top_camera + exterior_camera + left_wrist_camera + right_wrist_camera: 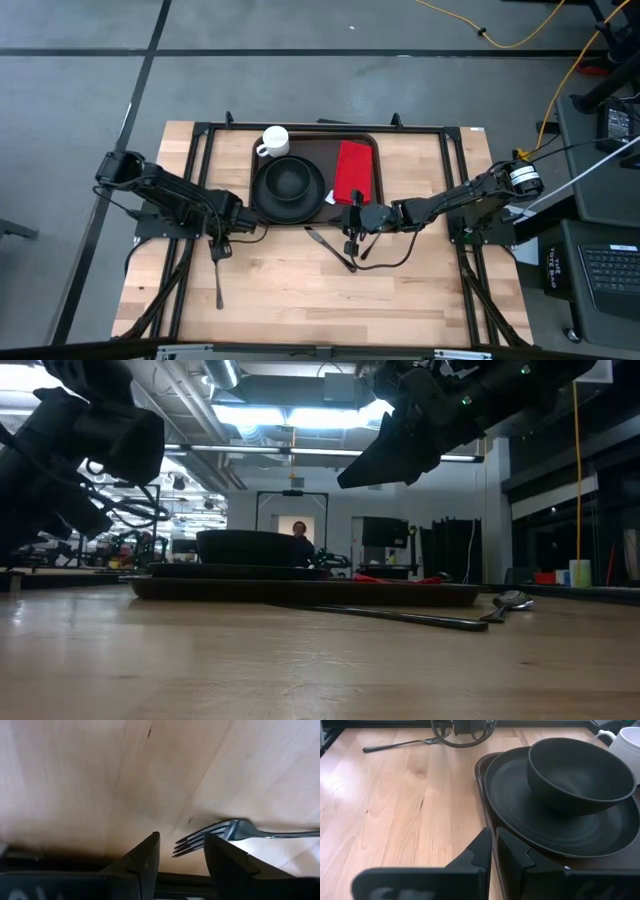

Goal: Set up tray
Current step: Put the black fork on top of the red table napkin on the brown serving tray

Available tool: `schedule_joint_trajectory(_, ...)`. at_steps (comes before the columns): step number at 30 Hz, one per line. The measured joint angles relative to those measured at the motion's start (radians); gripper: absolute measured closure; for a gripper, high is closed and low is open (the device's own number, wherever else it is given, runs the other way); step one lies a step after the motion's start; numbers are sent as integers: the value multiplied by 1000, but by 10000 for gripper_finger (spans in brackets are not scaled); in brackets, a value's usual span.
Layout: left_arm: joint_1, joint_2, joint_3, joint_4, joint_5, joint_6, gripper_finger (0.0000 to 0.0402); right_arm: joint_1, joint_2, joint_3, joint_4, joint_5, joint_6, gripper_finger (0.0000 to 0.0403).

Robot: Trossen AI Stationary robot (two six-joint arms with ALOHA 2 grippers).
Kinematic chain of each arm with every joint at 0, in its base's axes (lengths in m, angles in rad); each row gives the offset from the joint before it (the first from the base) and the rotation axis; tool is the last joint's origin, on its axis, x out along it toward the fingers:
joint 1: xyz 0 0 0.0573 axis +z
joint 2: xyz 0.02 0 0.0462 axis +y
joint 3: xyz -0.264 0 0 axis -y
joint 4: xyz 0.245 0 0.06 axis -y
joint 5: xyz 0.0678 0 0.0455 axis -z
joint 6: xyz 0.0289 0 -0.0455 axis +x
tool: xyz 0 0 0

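The dark brown tray (315, 150) lies at the table's far middle. On it are a black plate (262, 195) with a black bowl (289, 180), a white mug (273, 141) and a red napkin (353, 170). A fork (218, 282) lies flat on the wood near the left. My left gripper (181, 845) is open just above the fork's tines (197, 839), one finger on either side, apart from them. My right gripper (494, 851) is shut and empty over the tray's near rim (481, 770). It shows in the high view (350, 222) beside the napkin.
A knife (320, 240) and a spoon (508, 600) lie on the wood just near of the tray, below my right gripper. The black table frame (200, 150) runs round the tray. Bare wood lies toward the near edge (320, 310).
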Motion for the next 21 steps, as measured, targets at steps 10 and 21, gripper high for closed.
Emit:
schedule_joint_trajectory(10,0,7,0,29,66,62,258,0,0,0,0,0,0,370)
schedule_joint_trajectory(21,0,7,0,50,62,63,259,0,0,0,0,0,2,370)
